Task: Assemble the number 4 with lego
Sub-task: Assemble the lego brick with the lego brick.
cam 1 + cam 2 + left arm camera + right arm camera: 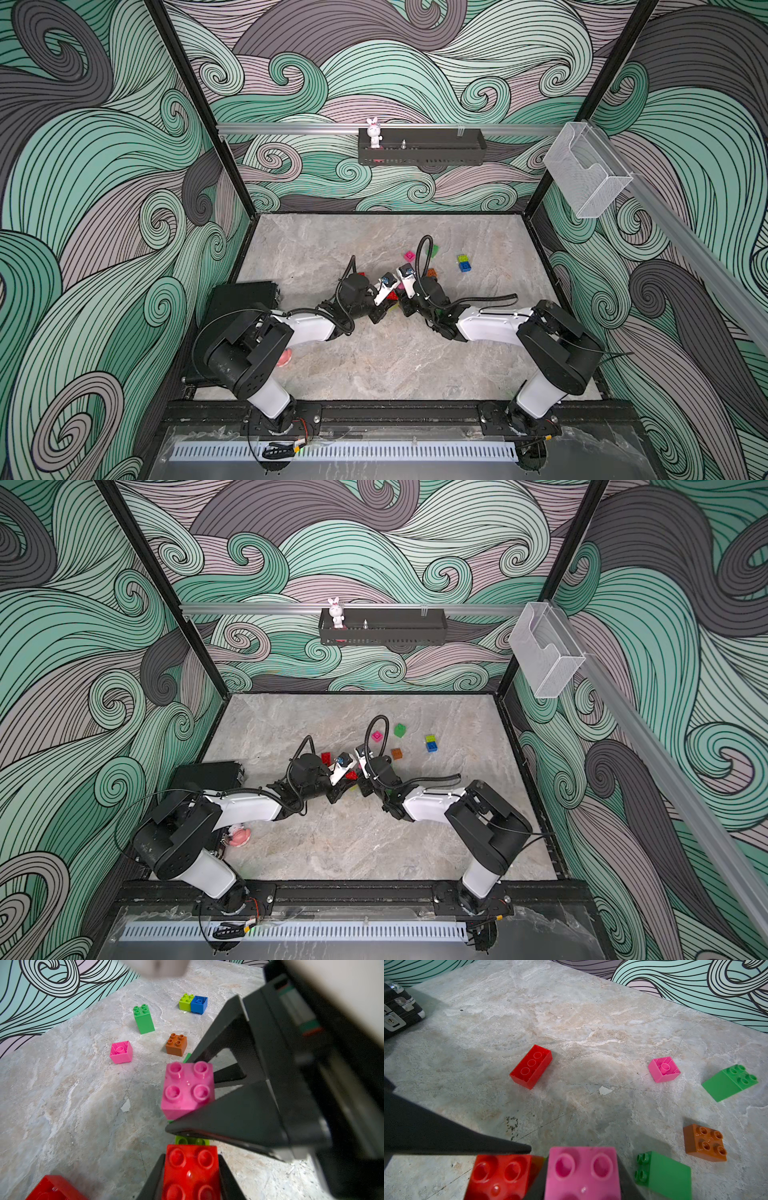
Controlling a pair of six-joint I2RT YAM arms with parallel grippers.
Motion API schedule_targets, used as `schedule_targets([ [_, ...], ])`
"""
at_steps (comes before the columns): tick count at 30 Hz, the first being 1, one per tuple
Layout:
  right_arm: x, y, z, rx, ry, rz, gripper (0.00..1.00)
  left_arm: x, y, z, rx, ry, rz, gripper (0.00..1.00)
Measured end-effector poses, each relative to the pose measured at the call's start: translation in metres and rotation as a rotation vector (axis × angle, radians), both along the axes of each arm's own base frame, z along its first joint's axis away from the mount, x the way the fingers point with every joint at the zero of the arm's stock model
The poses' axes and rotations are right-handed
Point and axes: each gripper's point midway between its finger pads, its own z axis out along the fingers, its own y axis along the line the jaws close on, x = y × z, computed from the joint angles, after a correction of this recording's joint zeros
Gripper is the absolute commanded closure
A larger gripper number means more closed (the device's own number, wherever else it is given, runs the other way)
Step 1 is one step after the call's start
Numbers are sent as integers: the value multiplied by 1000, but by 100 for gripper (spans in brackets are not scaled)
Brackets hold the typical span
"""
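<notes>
– Lego bricks of studded plastic are mostly scattered right of the desk's (374, 365) centre in both top views: an upturned pink cube (377, 736), a tall green block (400, 730), a lime-and-blue pair (431, 742) and an orange-brown cube (397, 753).
– And what is held?
– A red studded brick (191, 1174) is clamped in the left gripper's (192, 1156) jaws, with a lime piece (192, 1141) glimpsed beneath it. A pink four-stud brick (188, 1088) is gripped by the right gripper (582, 1169). The two are held just beside each other at mid-desk.
– Which step is in hand?
– Joining, it is judged; no 4 is formed yet. Next, the pink brick would need to be squared against the red, then pressed home.
</notes>
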Motion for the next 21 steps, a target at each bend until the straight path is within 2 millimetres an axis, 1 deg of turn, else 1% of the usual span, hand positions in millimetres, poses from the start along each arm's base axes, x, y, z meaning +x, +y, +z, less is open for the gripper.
schedule_targets([
  [11, 2, 0, 0, 0, -4, 4, 100, 2, 0, 1, -53, 27, 23, 100],
  [21, 1, 1, 0, 3, -7, 11, 100, 0, 3, -1, -110, -2, 34, 100],
])
